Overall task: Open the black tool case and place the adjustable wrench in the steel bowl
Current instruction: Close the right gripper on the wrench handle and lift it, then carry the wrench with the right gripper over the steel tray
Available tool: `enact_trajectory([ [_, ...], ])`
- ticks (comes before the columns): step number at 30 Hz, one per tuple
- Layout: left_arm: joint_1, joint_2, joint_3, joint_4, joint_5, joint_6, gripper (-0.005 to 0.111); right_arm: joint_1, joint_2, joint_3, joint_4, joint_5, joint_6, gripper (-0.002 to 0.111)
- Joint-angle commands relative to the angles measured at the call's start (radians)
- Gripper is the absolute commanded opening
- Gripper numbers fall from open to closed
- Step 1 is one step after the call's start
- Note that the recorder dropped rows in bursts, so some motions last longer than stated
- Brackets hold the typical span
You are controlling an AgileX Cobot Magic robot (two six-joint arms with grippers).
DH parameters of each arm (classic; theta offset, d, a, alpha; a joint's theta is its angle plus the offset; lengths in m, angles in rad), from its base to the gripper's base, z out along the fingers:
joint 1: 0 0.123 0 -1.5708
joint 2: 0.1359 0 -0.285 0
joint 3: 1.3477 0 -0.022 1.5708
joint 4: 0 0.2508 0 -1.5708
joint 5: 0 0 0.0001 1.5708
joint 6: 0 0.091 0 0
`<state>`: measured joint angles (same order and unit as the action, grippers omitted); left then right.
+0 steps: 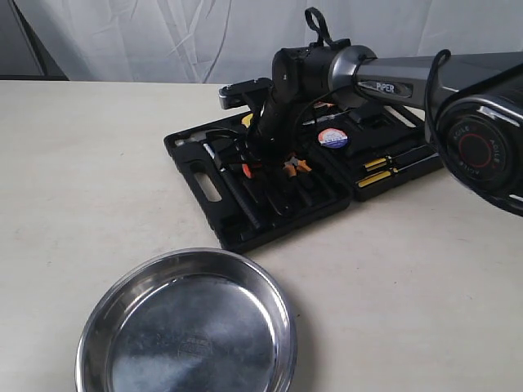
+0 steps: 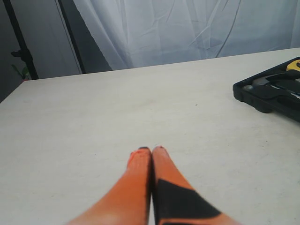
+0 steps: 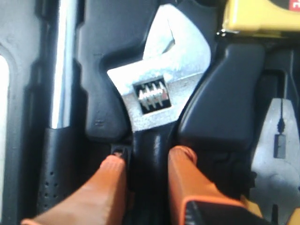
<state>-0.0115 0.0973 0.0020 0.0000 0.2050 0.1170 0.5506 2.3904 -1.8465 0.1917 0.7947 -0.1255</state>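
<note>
White curtain (image 1: 163,33) hangs behind the pale table (image 1: 82,163); pliers with orange grips (image 1: 296,166) lie among the tools; a round blue-and-white roll of tape sits just beyond them; yellow-handled screwdrivers (image 1: 391,167) line the far half; a chrome-shafted hammer (image 3: 63,65) lies alongside.

The right arm (image 1: 343,77) reaches into the open tool case (image 1: 245,220) behind the steel bowl (image 1: 188,327).

We note the adjustable wrench (image 3: 157,89) handle runs out of the right wrist frame. In the exterior view the arm hides it, and the steel bowl (image 1: 186,327) is cropped.
</note>
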Motion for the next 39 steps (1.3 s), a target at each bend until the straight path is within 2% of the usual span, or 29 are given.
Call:
enact_trajectory([
  [1,-0.009,-0.004,-0.002,0.0,-0.01,-0.005,0.0,0.011,0.028,0.006,0.0,0.028,-0.016,-0.001],
  [15,-0.009,-0.004,-0.002,0.0,-0.01,-0.005,0.0,0.011,-0.088,0.006,-0.004,-0.111,-0.013,-0.001],
  [29,-0.009,-0.004,-0.002,0.0,-0.01,-0.005,0.0,0.009,-0.11,0.006,-0.011,-0.109,-0.012,-0.001],
  [39,-0.009,-0.004,-0.002,0.0,-0.01,-0.005,0.0,0.009,-0.13,0.006,-0.192,-0.066,-0.012,-0.001],
])
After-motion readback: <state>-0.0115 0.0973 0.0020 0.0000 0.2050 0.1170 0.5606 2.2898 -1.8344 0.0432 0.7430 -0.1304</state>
